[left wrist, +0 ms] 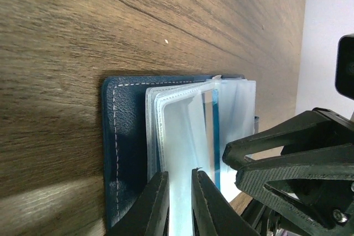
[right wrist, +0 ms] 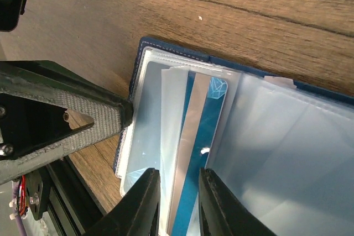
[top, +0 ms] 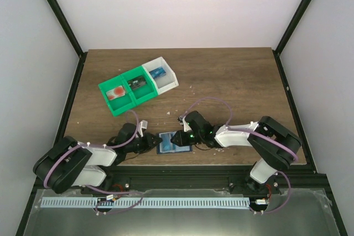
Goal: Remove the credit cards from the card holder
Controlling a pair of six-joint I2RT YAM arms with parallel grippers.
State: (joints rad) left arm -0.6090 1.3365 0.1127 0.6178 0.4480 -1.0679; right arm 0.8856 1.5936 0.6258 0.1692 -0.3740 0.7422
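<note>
The step in hand looked to be drawing a card from its pocket. You would have done best to let the left gripper (left wrist: 180,176) pin the plastic down while the right gripper (right wrist: 178,174) pulled slowly, straight along the pocket's length. That way the card would not bind or drag the whole card holder (top: 172,147) with it. The card holder lay open and flat on the wooden table (top: 232,75), dark cover down, its clear sleeves (left wrist: 182,131) fanned upward. Your left gripper sat at the card holder's left edge, fingers drawn nearly together with one sleeve's edge between them. It appeared pinched, though the contact itself was hard to see. Your right gripper sat at the card holder's right side, fingers narrowed onto the end of a blue card (right wrist: 209,109) with a silver stripe. A paler card (right wrist: 174,114) lay just beside it, and how far either stood out of its sleeve was not clear. The two grippers nearly met over the card holder. The row of green and white trays (top: 126,105) stood well apart from the card holder, on its far side.
</note>
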